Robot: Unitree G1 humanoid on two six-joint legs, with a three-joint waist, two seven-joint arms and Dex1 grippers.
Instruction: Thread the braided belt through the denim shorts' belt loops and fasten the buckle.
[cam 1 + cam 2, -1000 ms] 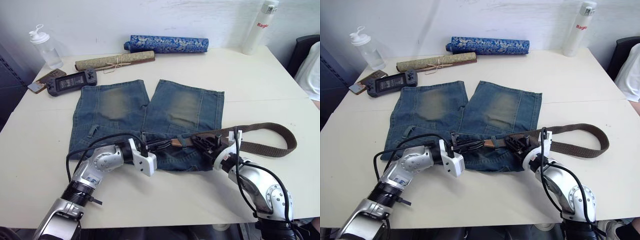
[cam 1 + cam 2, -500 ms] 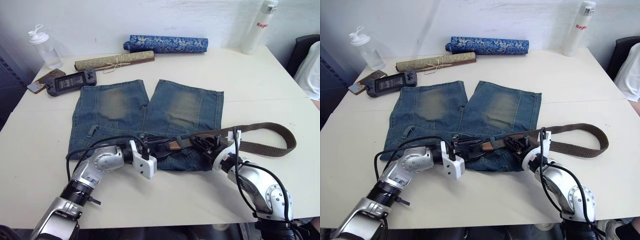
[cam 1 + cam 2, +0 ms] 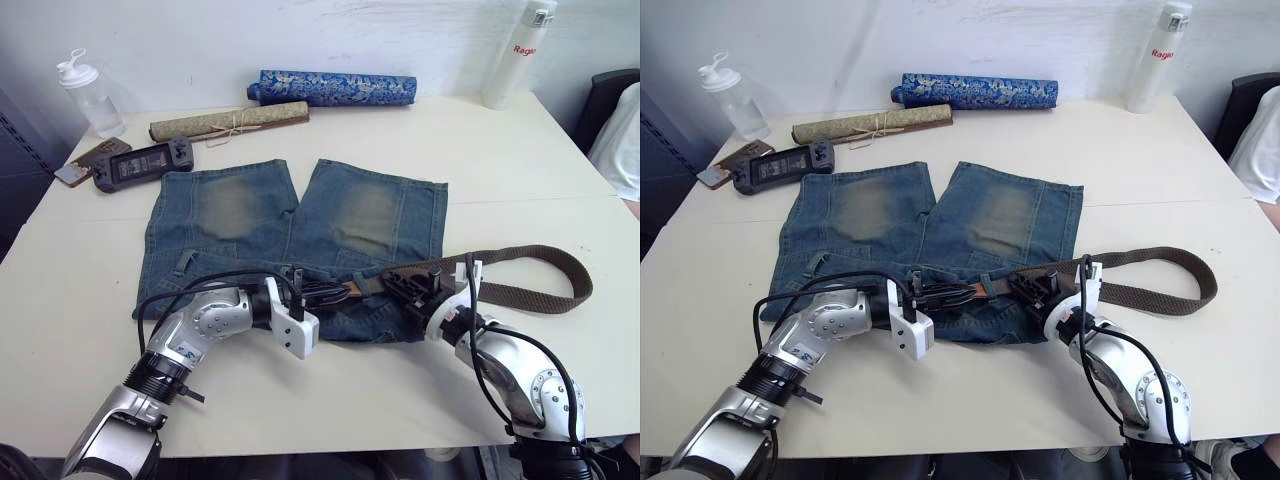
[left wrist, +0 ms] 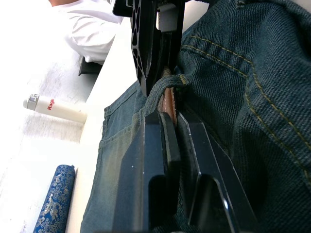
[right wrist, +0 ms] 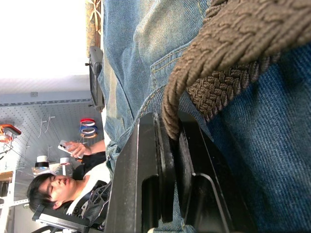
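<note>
A: Two arms low over the table (image 3: 520, 150). Shorts (image 3: 290, 225) lie flat in the middle, legs pointing away, waistband nearest the robot.

B: Belt?

A: Belt (image 3: 530, 275) loops out on the table past the right side of the shorts, then runs back along the waistband. Its leather tip (image 4: 168, 104) is poking out from under a loop (image 4: 165, 85) near the waistband's middle.

B: Tools?

A: Left tool (image 3: 325, 295) pinched narrow on the tip; right tool (image 3: 415, 285) clamped on the woven strap just behind it. Buckle not made out.

B: Step?

A: Threading, early I'd judge. Next calls for drawing the tip clear leftward while the right feeds slack, then aiming at the following loop.
</note>
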